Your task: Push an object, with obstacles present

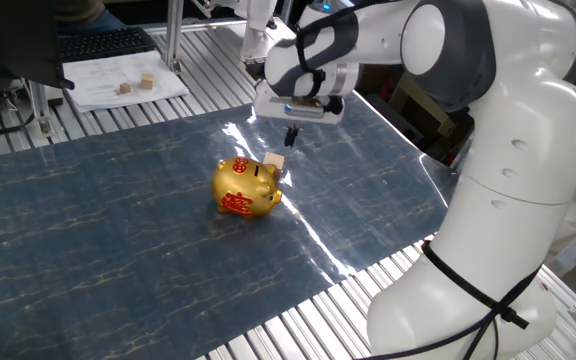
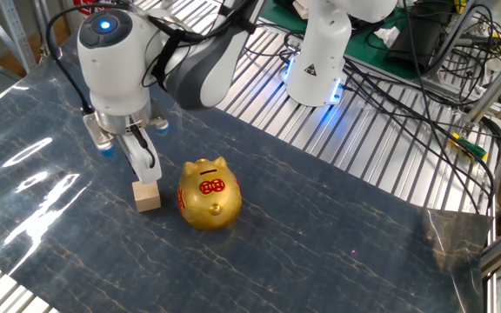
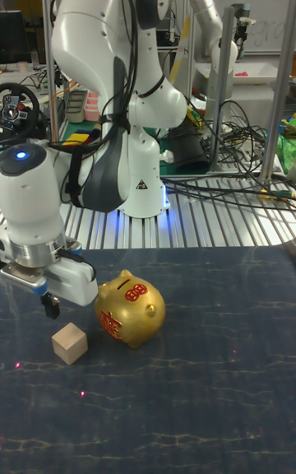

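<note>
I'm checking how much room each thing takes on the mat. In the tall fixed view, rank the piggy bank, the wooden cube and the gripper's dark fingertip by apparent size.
1. Piggy bank, clearly largest.
2. Wooden cube.
3. Gripper fingertip, smallest.
All sit at similar depth, so the ranking looks reliable.
</note>
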{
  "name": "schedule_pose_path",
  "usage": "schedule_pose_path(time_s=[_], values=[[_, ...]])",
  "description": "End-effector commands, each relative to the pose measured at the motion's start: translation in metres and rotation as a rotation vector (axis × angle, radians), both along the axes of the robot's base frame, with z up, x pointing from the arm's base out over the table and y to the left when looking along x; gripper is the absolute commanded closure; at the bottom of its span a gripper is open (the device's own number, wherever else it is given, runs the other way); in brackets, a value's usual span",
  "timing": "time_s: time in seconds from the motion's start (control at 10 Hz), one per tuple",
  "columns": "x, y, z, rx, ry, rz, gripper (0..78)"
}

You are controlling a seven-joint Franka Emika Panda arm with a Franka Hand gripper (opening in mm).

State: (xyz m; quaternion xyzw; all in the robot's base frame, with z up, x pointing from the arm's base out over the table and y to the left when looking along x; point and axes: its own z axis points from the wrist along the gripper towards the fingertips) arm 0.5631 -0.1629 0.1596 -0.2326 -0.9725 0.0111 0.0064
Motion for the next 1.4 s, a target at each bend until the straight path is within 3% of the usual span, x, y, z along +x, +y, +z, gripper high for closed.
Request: schedule_pose_path(time_s=[0.1, 0.3, 1.4], values=[[-0.015, -0.009, -0.021, -0.001, -0.016, 0.01, 77.6], [-0.018, -0.008, -0.035, -0.004, -0.038, 0.006, 77.6], [-0.024, -0.011, -0.061, -0.002, -0.046, -0.015, 77.6]])
